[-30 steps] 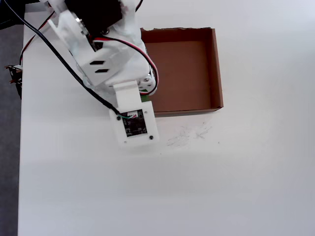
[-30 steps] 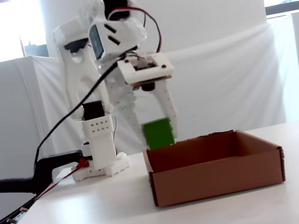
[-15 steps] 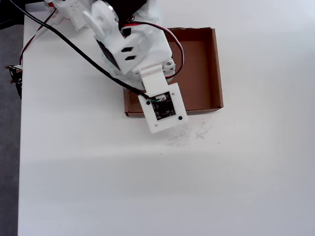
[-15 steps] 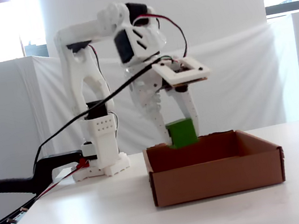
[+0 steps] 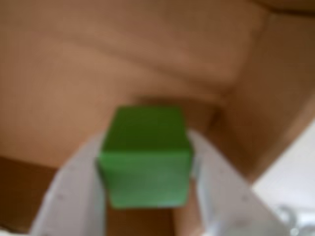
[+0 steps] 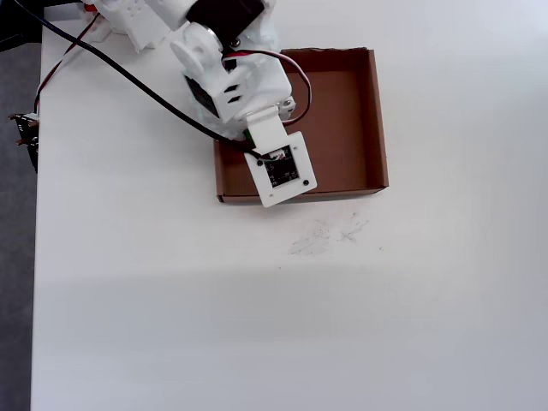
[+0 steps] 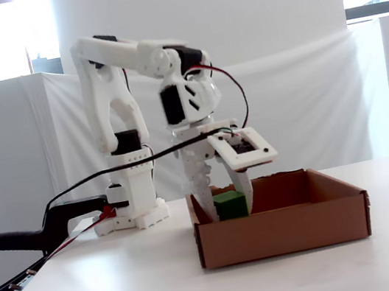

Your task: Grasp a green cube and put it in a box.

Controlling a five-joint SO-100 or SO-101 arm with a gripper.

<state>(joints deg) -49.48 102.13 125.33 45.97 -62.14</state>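
The green cube (image 5: 145, 157) sits between two white fingers (image 5: 74, 191) in the wrist view, and my gripper (image 5: 146, 150) is shut on it. Brown cardboard floor and walls of the box (image 5: 59, 73) fill the view behind it. In the fixed view the gripper (image 7: 228, 201) reaches down into the left part of the box (image 7: 284, 231), and the cube (image 7: 230, 205) hangs partly below the rim. From overhead, the wrist's camera plate (image 6: 281, 169) covers the cube, over the near-left corner of the box (image 6: 377, 111).
The arm's base (image 7: 138, 207) stands behind and left of the box. A black clamp (image 7: 16, 239) and cables lie at the table's left edge. Faint scribble marks (image 6: 330, 235) are on the white table just in front of the box.
The arm swung from left of the box to over it, then lowered. The cube went from above the rim down into the box, still held.
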